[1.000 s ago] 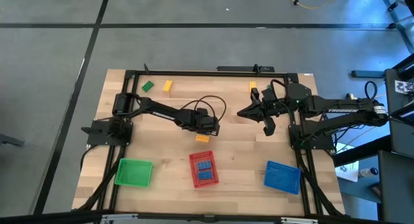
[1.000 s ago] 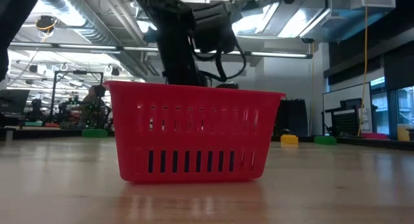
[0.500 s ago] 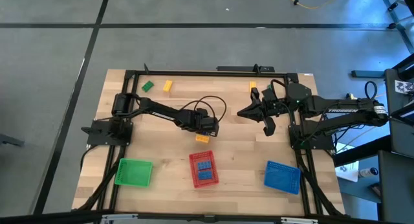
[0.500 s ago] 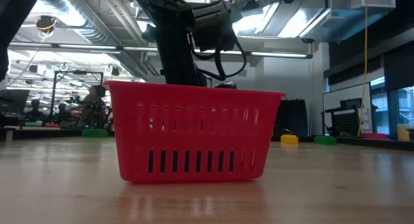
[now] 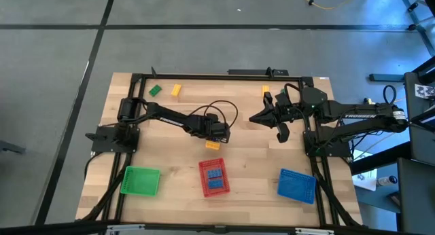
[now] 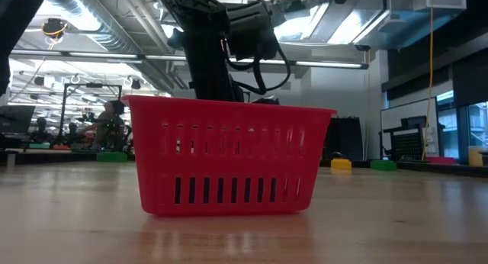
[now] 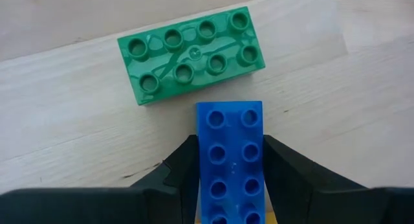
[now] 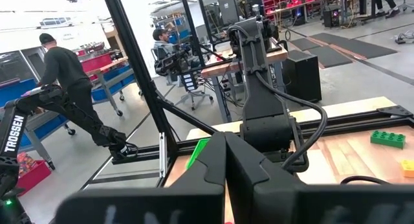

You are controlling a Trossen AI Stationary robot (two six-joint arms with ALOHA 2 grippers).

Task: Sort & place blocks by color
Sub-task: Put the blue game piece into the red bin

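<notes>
- Gripping a blue block (image 7: 230,160) lengthwise, left claw (image 5: 217,134) sits mid-counter; fingers (image 7: 183,169) press both long sides, block on the wood.
- Green block (image 7: 192,54) lies just beyond the blue one's end, crosswise, narrow gap btwn.
- Yellow block (image 5: 213,145) on counter (image 5: 170,164) just by that claw.
- Red tray (image 5: 214,177) at near edge, blue blocks inside; green tray (image 5: 141,181) and blue tray (image 5: 297,184) toward near corners.
- Right claw (image 5: 257,118) fully closed, nothing held, raised toward far-right.

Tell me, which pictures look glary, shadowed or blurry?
Low view: bright ceiling lights behind, red tray mirrored faintly on the wood. Left wrist view: blue block and green block sharp, with glints on the green. Right wrist view: near fingers soft, room washed out towards the top.
</notes>
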